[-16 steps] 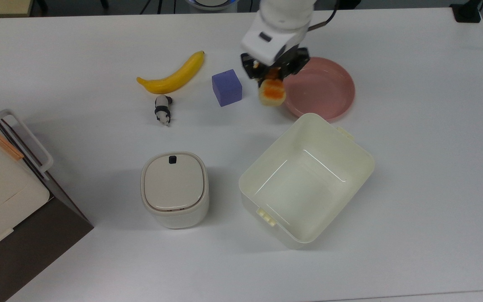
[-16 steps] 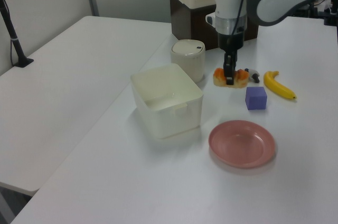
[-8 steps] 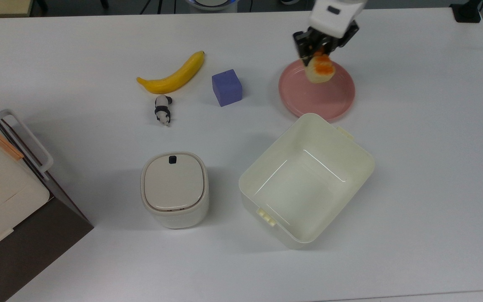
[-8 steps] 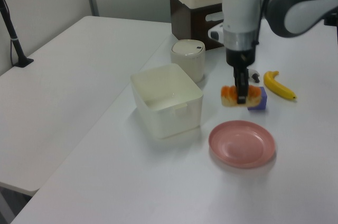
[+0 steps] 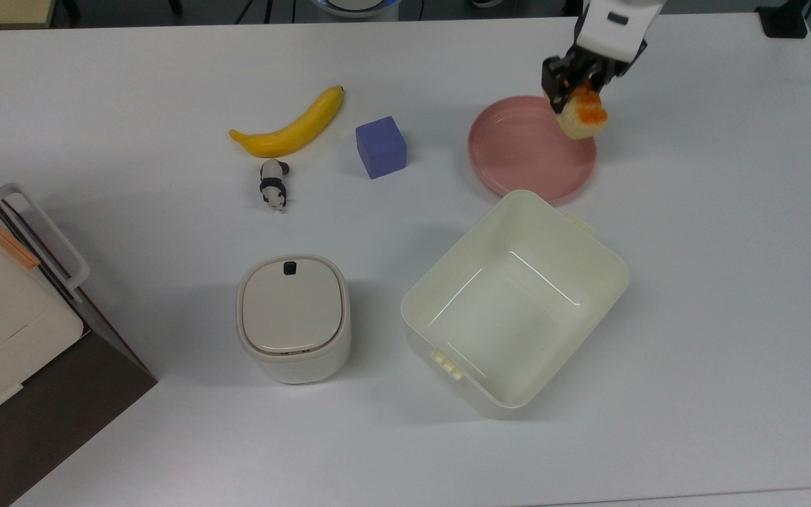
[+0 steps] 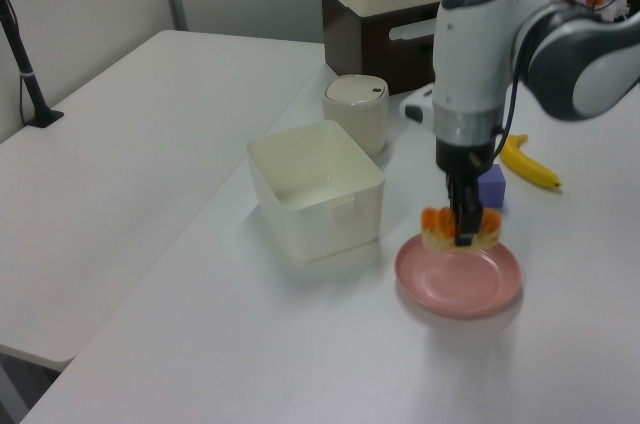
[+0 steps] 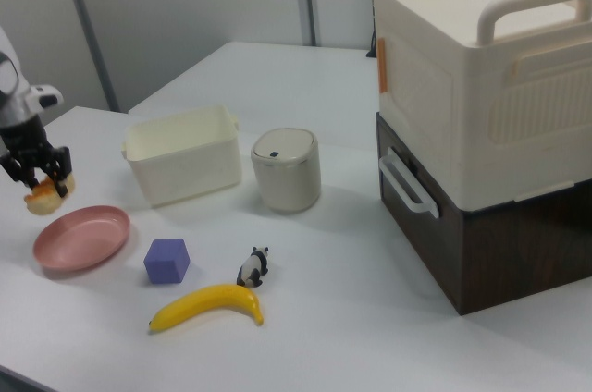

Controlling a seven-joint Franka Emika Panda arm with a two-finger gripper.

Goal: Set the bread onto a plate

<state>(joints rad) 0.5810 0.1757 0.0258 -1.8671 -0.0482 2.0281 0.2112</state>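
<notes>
The bread (image 5: 581, 117), a small loaf with an orange-brown top and pale sides, hangs in the air with my gripper (image 5: 576, 97) shut on it. It is held over the upper right rim of the round pink plate (image 5: 518, 149) in the top view. The left view shows the bread (image 6: 440, 236) a little above the plate (image 6: 462, 284), with my gripper (image 6: 463, 231) reaching straight down. In the right view the bread (image 7: 44, 196) and my gripper (image 7: 41, 177) hover over the far left edge of the plate (image 7: 83, 238).
A purple cube (image 5: 380, 146), a yellow banana (image 5: 289, 127) and a small panda toy (image 5: 273, 184) lie to the top view's left of the plate. A large cream tub (image 5: 588, 282) stands just below the plate, beside a lidded bin (image 5: 293, 317). A big storage box (image 7: 481, 87) stands at the table's edge.
My gripper carried the bread from beside the purple cube to the top view's right, across the plate to its far rim. In the left view it has come lower and nearer.
</notes>
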